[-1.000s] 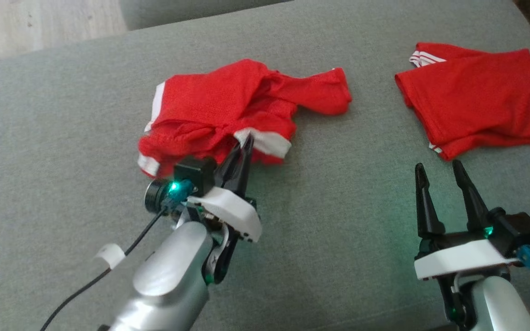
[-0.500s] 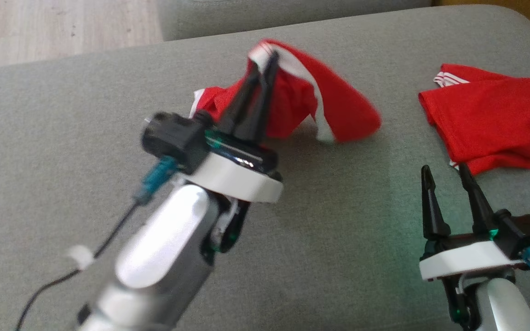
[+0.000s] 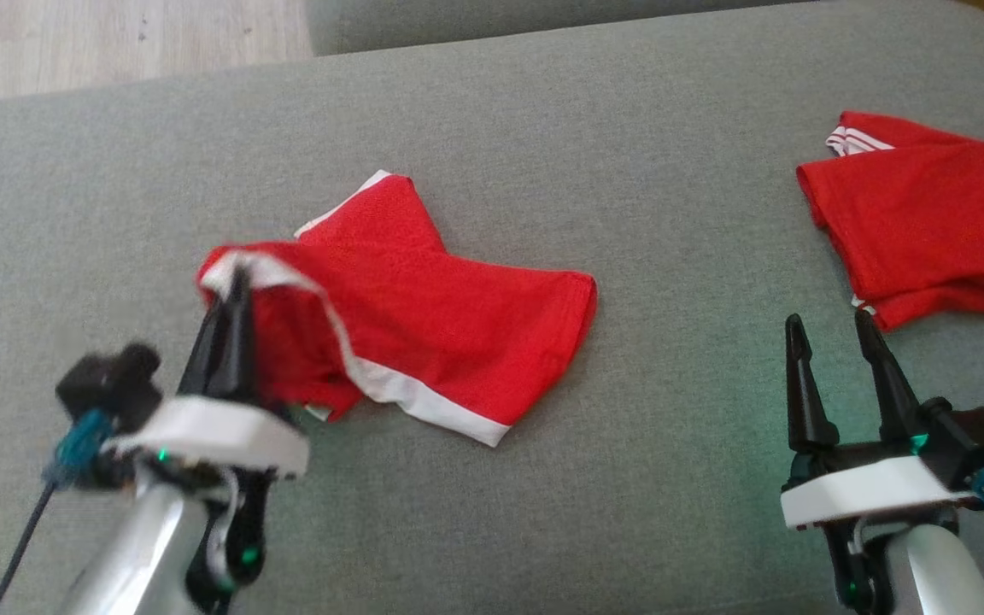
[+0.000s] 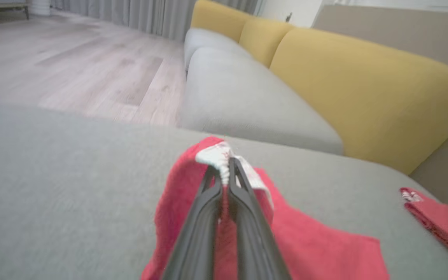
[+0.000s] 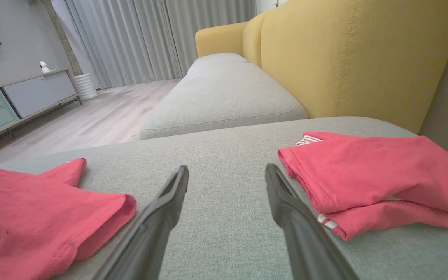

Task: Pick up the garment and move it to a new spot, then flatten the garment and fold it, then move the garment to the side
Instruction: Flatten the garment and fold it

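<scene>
Red with white trim, the garment (image 3: 441, 333) lay across the centre-left of the grey sofa cushion (image 3: 543, 128), one white-edged corner lifted and pinched between the closed fingers (image 4: 204, 217) of the left gripper (image 3: 238, 280) at lower left. The right gripper (image 3: 828, 320), lower right, stood spread and empty near a second red garment (image 3: 928, 222), apparently folded.

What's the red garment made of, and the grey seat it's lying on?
Red garment: looks like thin, matte sports knit, probably synthetic; it drapes limply and shows a fine mesh texture. Grey seat: woven upholstery fabric, matte; a coarse speckled weave shows.
</scene>
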You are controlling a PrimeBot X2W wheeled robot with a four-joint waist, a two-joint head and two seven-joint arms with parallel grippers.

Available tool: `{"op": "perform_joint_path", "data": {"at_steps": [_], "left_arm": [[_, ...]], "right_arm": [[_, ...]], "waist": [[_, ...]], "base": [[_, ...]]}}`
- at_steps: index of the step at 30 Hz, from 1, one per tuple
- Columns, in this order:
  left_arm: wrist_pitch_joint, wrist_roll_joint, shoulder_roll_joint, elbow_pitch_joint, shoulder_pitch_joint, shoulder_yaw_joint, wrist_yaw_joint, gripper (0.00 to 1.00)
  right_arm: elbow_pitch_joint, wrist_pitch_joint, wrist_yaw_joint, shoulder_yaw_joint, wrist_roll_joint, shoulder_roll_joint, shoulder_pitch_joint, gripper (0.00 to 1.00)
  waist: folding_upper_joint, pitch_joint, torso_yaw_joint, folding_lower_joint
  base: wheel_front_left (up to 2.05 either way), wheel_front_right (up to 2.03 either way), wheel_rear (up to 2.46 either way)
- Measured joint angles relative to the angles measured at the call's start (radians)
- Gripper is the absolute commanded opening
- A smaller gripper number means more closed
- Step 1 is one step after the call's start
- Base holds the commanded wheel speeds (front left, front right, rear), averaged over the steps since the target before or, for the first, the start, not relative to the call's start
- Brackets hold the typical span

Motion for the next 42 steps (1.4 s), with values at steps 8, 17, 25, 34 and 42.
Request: {"op": "perform_joint_path", "data": {"at_steps": [8,17,25,34,42], "left_arm": [[-0.08,-0.067,-0.007,0.138,0.103,0.054,-0.01,0.0],[-0.143,-0.077,-0.03,0.284,0.114,0.059,-0.063,0.0],[-0.176,-0.053,-0.042,0.35,0.057,0.057,-0.084,1.0],[-0.194,0.025,-0.048,0.313,0.04,0.05,-0.1,1.0],[-0.202,0.092,-0.049,0.173,0.046,0.019,-0.098,1.0]], "right_arm": [[0.0,-0.001,0.0,-0.001,0.0,0.0,-0.002,1.0],[-0.001,0.004,0.0,0.005,-0.002,0.0,-0.011,1.0],[-0.008,0.005,0.0,0.013,-0.005,0.0,-0.012,1.0],[-0.01,0.012,0.0,0.007,-0.011,0.0,-0.012,1.0],[-0.014,0.048,0.0,0.029,-0.013,0.0,-0.006,1.0]], "waist": [[0.0,0.017,0.012,0.0],[0.0,0.024,0.033,0.0],[0.0,0.021,0.042,0.0],[0.0,0.001,0.061,0.0],[0.0,-0.022,0.101,0.0]], "base": [[0.0,0.0,0.0],[0.0,0.0,0.0],[0.0,0.0,0.0],[0.0,0.0,0.0],[0.0,0.0,0.0]]}}
